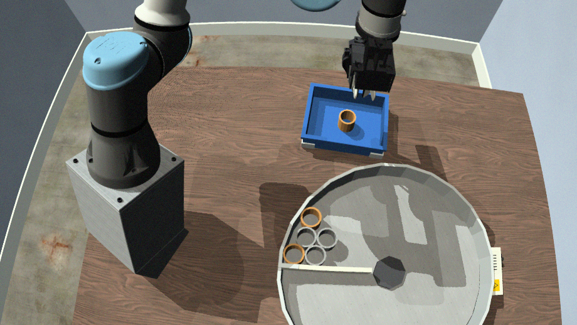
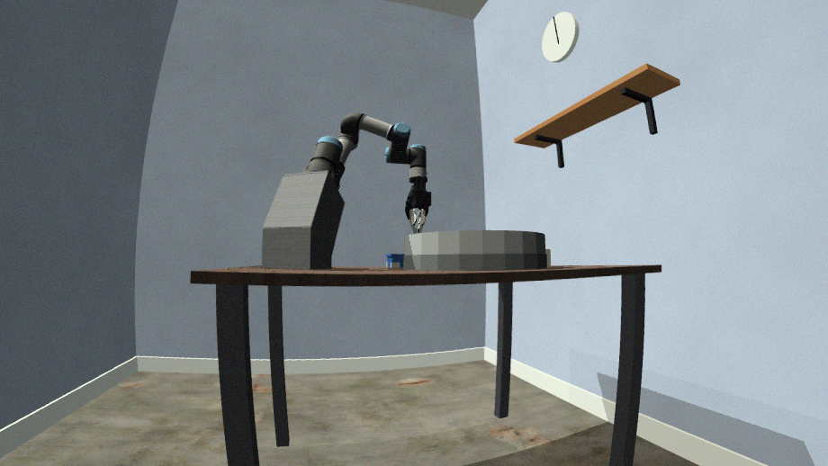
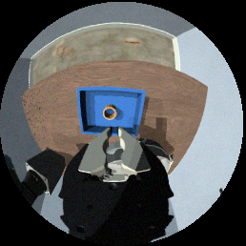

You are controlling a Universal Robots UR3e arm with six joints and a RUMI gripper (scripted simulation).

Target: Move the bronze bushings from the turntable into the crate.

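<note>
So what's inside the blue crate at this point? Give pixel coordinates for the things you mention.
One bronze bushing (image 1: 345, 126) (image 3: 105, 116) stands upright on the floor of the blue crate (image 1: 343, 147) (image 2: 395, 256) (image 3: 81, 112); no other piece shows. The top view hides a little behind the jaws, and the exterior view shows only the crate's outside.

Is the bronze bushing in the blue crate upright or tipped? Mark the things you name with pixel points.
Upright: its round open end (image 1: 346, 125) (image 3: 104, 113) faces up.

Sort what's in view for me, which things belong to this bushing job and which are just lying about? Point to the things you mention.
Part of the job:
- tool (image 1: 364, 97) (image 2: 417, 231) (image 3: 114, 127)
- blue crate (image 1: 344, 144) (image 2: 395, 256) (image 3: 112, 90)
- turntable (image 1: 452, 193) (image 2: 478, 243)
- bronze bushing in the crate (image 1: 345, 127) (image 3: 105, 114)
- two bronze bushings on the turntable (image 1: 305, 221) (image 1: 287, 258)
- three steel bushings, to stay put (image 1: 334, 244) (image 1: 298, 242) (image 1: 323, 260)

Just around:
- wall clock (image 2: 561, 37)
- wooden shelf (image 2: 597, 105)
</note>
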